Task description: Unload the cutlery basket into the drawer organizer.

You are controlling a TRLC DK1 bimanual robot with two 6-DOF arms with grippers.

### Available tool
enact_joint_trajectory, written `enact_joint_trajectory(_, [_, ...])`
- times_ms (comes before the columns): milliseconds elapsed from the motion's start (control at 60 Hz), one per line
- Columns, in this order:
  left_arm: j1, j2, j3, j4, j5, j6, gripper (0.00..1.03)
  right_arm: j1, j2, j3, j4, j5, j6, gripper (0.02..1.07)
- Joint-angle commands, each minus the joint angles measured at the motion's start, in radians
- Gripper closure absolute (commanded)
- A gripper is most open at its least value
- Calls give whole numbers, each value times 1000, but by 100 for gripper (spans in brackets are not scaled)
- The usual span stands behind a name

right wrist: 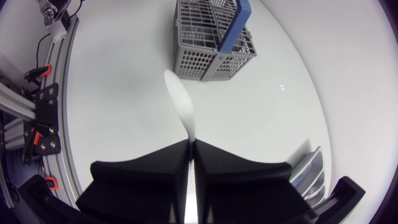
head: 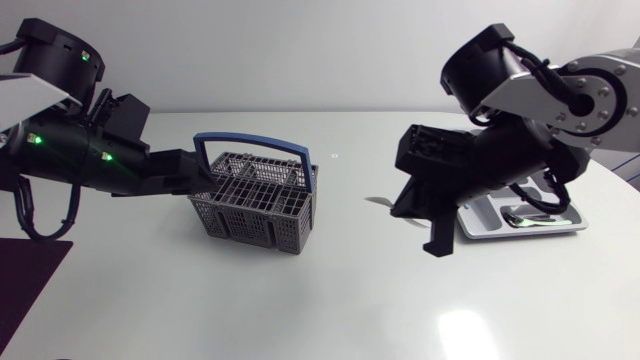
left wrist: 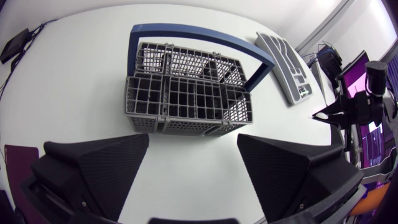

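The white utensil [right wrist: 180, 102], pinched around its middle between my right fingers [right wrist: 149, 171], hangs between basket [head: 255, 195] and drawer organizer [head: 478, 222]; such a hold could let it swivel or drop short. My left fingers [left wrist: 99, 165], spread just beside the basket, might nudge it across the surface [head: 330, 300].

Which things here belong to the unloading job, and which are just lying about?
Job: cutlery basket; drawer organizer; piece of cutlery held in the right gripper; left gripper, open beside the basket.
Lying about: dark maroon mat near the table's edge; small mark on the tabletop.
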Motion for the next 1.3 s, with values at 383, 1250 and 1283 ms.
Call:
enact_joint_trajectory(383, [-7, -54, -114, 68, -55, 171, 4, -371, -3, -93, -34, -29, -470, 101])
enact_joint_trajectory(1250, [5, -83, -238, 223, -91, 250, 4, -899, 498, 222, 94, 87, -908, 101])
enact_joint_trajectory(1283, [5, -83, -244, 235, -94, 252, 4, -908, 525, 234, 114, 109, -914, 101])
